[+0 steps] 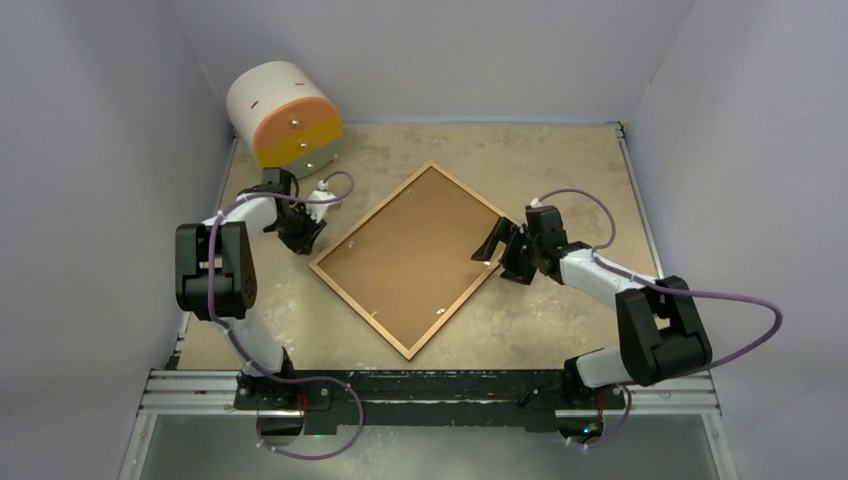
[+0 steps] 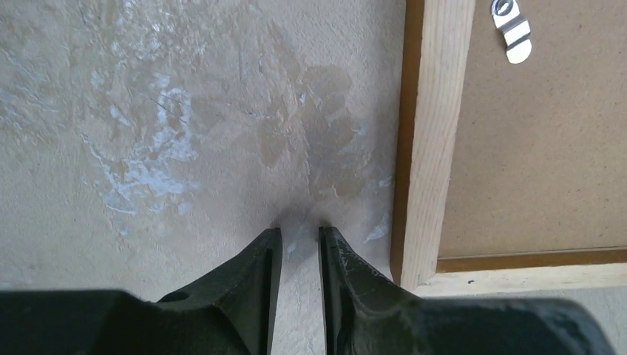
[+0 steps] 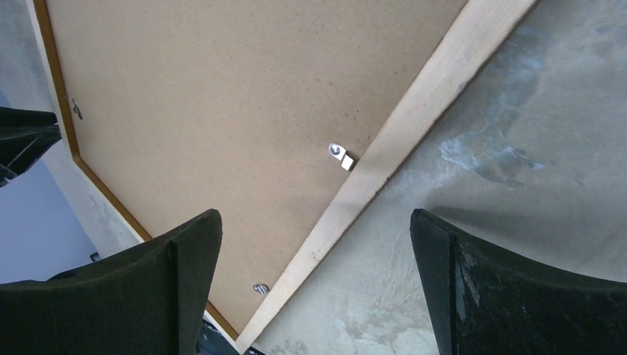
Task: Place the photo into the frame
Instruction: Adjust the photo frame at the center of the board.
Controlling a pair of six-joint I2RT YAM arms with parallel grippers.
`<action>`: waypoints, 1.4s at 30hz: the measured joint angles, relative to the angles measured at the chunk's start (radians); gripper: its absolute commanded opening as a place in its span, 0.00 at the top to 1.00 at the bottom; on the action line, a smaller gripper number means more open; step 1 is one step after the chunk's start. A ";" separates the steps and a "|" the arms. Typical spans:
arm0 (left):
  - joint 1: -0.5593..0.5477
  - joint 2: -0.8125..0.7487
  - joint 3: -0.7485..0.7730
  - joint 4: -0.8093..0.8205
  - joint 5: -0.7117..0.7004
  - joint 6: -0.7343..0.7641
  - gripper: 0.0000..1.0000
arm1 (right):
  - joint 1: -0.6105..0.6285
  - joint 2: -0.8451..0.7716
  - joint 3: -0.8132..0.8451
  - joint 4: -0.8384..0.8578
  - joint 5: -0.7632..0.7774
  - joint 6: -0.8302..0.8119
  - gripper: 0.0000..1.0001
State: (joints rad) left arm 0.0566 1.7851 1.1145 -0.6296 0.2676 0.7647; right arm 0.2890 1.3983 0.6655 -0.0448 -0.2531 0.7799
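Reaching out from the near edge of the mottled beige worktop (image 1: 560,160), the two arms flank the task's thing from either side. The left fingers (image 2: 255,288) hang over bare worktop just beside the outer rail at a corner of the thin orange-brown wooden picture frame (image 2: 430,133). They are drawn nearly together with a narrow gap and nothing between them. This looks like a brace against sliding more than a grasp. The right fingers (image 3: 177,274) are spread wide and hold nothing. They hover astride the opposite rail, probably to steady it or to reach a clip. The frame lies flat mid-worktop, turned like a diamond, back side up. The plain brown backing board (image 1: 410,255) sits inside it, likely so that the back can be worked on. The photo shows in no view, and whether it lies under the board cannot be told. At the far left corner a white cylindrical drawer unit (image 1: 285,115) stands well apart, out of the way. By count there are two arms, one frame, one board, one drawer unit with three coloured fronts (orange, yellow, green), and no visible photo. Of the small silver metal clips (image 2: 512,33), the right wrist view shows two clearly, and a third speck at the far edge is too small to be sure of.
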 measured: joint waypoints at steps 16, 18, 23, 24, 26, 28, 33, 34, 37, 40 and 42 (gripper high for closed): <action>-0.163 -0.093 -0.121 0.010 0.095 -0.013 0.69 | -0.061 0.273 0.222 0.079 -0.007 -0.012 0.04; -0.180 -0.115 -0.142 -0.015 0.123 -0.008 0.69 | -0.068 0.274 0.252 0.050 0.027 -0.019 0.07; -0.186 -0.139 -0.159 -0.136 0.187 0.013 0.64 | -0.069 0.205 0.281 0.004 0.099 -0.043 0.13; -0.174 -0.140 -0.155 -0.155 0.201 0.014 0.62 | -0.068 0.185 0.284 0.000 0.112 -0.046 0.14; -0.140 -0.136 -0.129 -0.201 0.238 0.016 0.59 | -0.064 0.145 0.288 0.002 0.124 -0.047 0.16; -0.109 -0.118 -0.084 -0.228 0.272 0.013 0.56 | -0.053 0.110 0.288 0.010 0.126 -0.044 0.16; -0.094 -0.050 -0.027 -0.219 0.343 -0.013 0.58 | 0.046 0.109 0.290 0.083 0.071 -0.023 0.16; -0.097 -0.037 -0.027 -0.220 0.352 -0.018 0.59 | 0.071 0.123 0.296 0.092 0.051 -0.019 0.16; -0.100 -0.008 -0.027 -0.222 0.379 -0.025 0.64 | 0.151 0.202 0.330 0.134 -0.006 -0.005 0.16; -0.099 0.001 -0.029 -0.216 0.391 -0.034 0.72 | 0.227 0.271 0.350 0.168 -0.037 0.010 0.18; -0.099 0.001 -0.034 -0.214 0.399 -0.044 0.77 | 0.275 0.309 0.356 0.195 -0.054 0.024 0.19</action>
State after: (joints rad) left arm -0.0425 1.7863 1.0809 -0.8433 0.6670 0.7208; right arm 0.5640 1.7077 1.0210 0.1497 -0.3069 0.8040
